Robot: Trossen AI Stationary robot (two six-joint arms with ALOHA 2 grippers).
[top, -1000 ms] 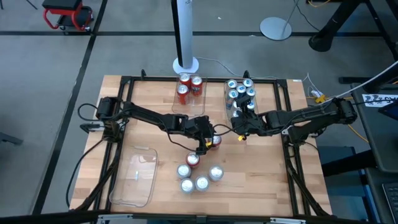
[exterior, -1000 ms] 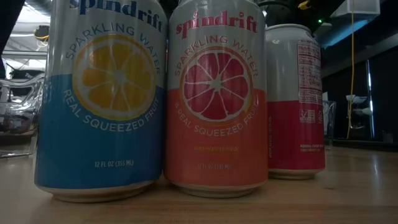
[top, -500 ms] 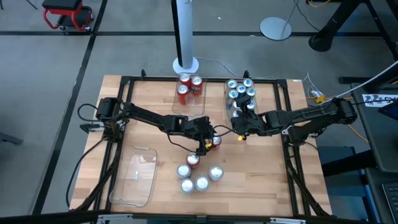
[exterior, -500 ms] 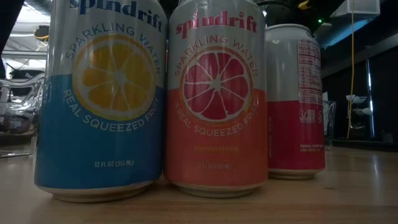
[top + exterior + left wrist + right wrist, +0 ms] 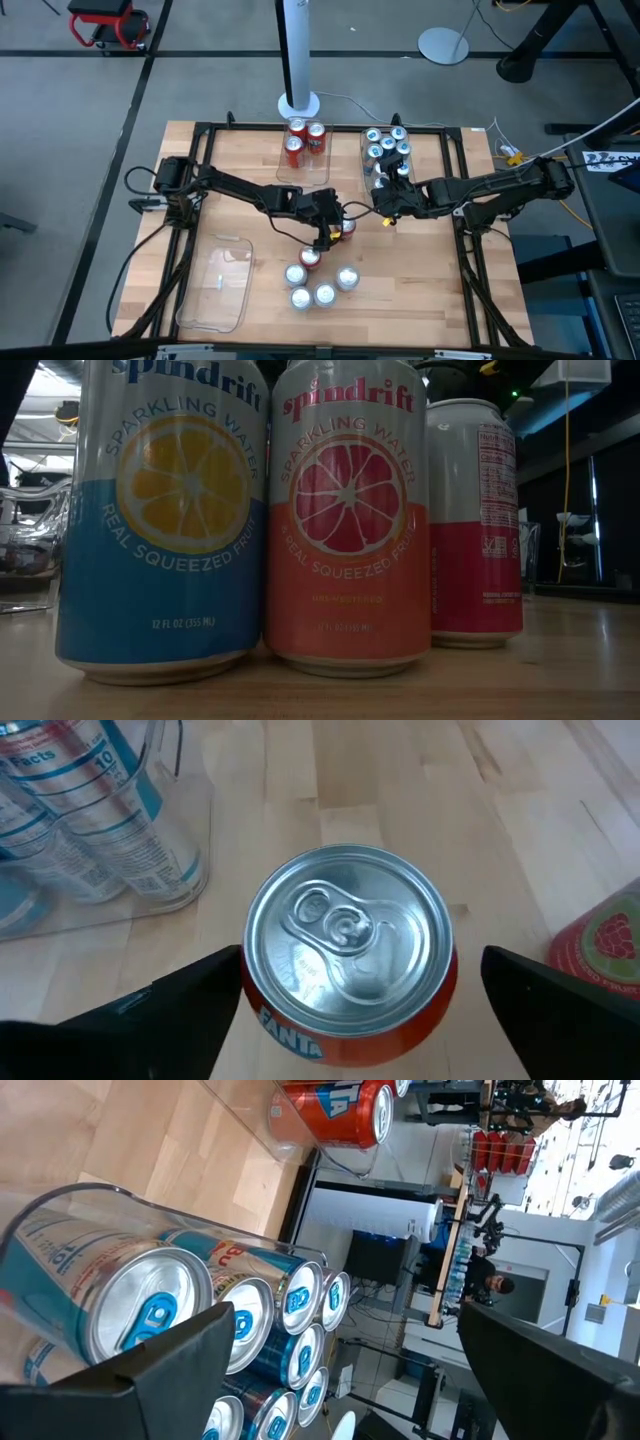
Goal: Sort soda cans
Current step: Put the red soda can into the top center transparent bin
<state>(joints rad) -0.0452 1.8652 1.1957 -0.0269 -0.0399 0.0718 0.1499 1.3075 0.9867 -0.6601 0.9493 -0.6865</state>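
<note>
trays and cans lie spread over the wooden table point(image 5: 420, 300). at the near left sits a clear plastic tray point(image 5: 215, 283) with no can in it. next comes a loose cluster of four silver-topped cans point(image 5: 318, 286) on the bare wood, with a red can point(image 5: 310, 258) just behind them.

over the middle, the left gripper point(image 5: 338, 228) hangs above an orange fanta can point(image 5: 348, 955) that stands upright on the table. its two dark fingers point(image 5: 170, 1015) stand wide on either side of the can, apart from its wall, so the claw is open and grips nothing. a red can with a raspberry label point(image 5: 600, 955) stands near the fanta can.

at the far edge, three red cans point(image 5: 304, 140) stand together in a clear tray point(image 5: 303, 172). right of them a second clear tray point(image 5: 366, 160) holds the blue cans point(image 5: 388, 146), packed close in rows.

the right gripper point(image 5: 382, 200) sits at the near end of that tray, its fingers point(image 5: 140, 1365) spread wide and closed on nothing, with the blue cans just ahead of it behind the tray wall.

seen from table height, a blue spindrift can point(image 5: 165, 515), a pink spindrift can point(image 5: 348, 515) touching it, and a third can in white and pink point(image 5: 476, 520) stand upright.
</note>
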